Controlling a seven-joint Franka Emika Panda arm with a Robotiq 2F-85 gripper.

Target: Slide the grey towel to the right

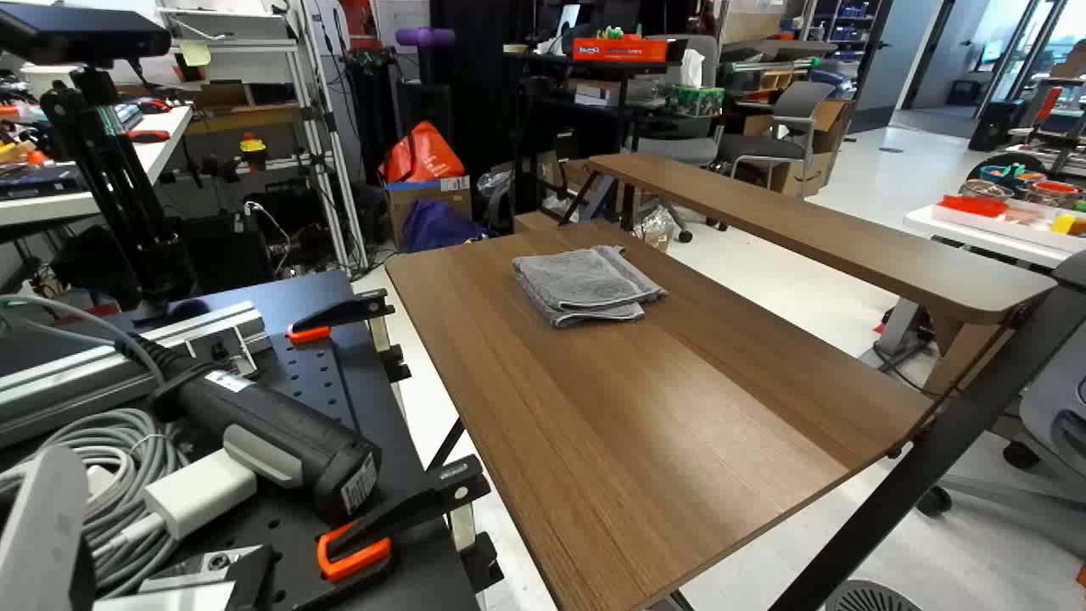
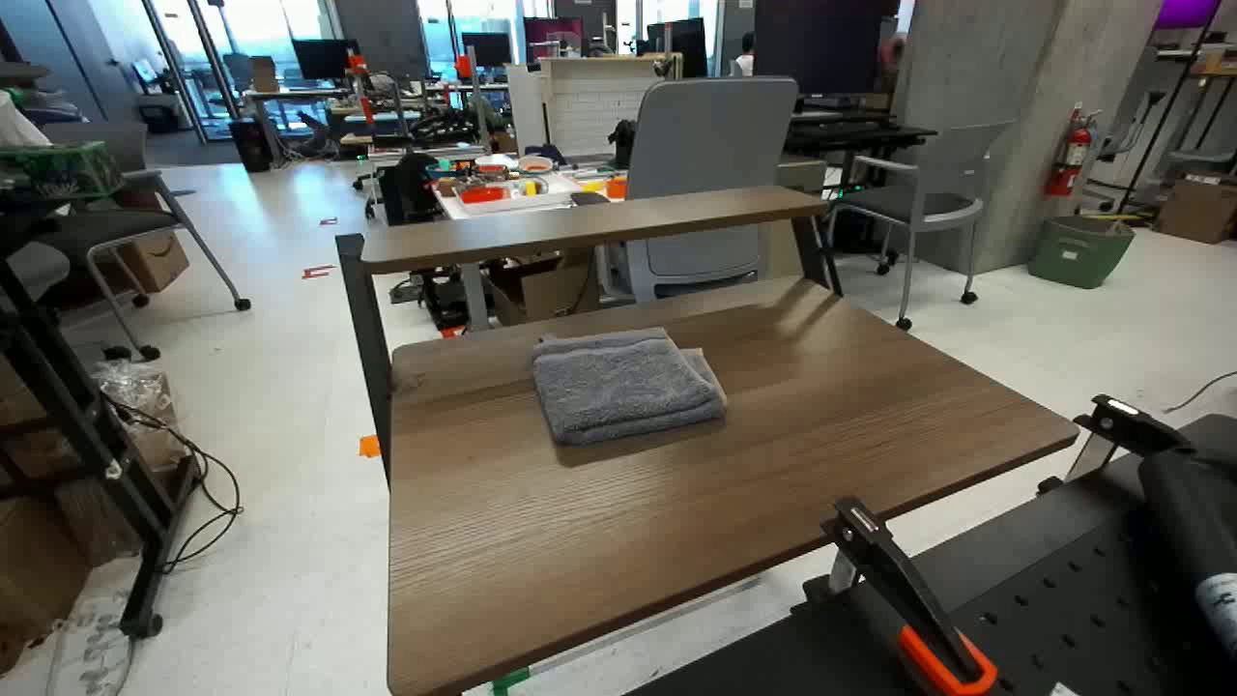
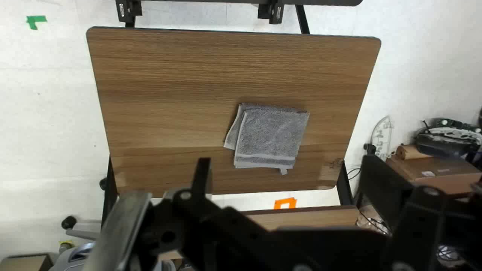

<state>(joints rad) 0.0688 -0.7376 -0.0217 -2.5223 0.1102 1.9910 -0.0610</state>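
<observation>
The grey towel (image 3: 271,133) is a folded, roughly square cloth lying flat on the brown tabletop (image 3: 162,94). It shows in both exterior views (image 1: 585,276) (image 2: 623,382), with layered edges that do not line up. In the wrist view it sits right of the table's middle, with a small tag at its lower edge. My gripper (image 3: 287,162) is open, its two dark fingers wide apart with nothing between them. It is well above the table and apart from the towel. The gripper does not show in either exterior view.
A raised brown shelf (image 2: 599,227) runs along one long side of the table. Dark posts (image 2: 365,338) hold it up. A black bench with orange-tipped clamps (image 1: 356,552), cables and a dark cylindrical tool (image 1: 263,424) stands along the opposite side. A grey chair (image 2: 710,174) stands behind the shelf.
</observation>
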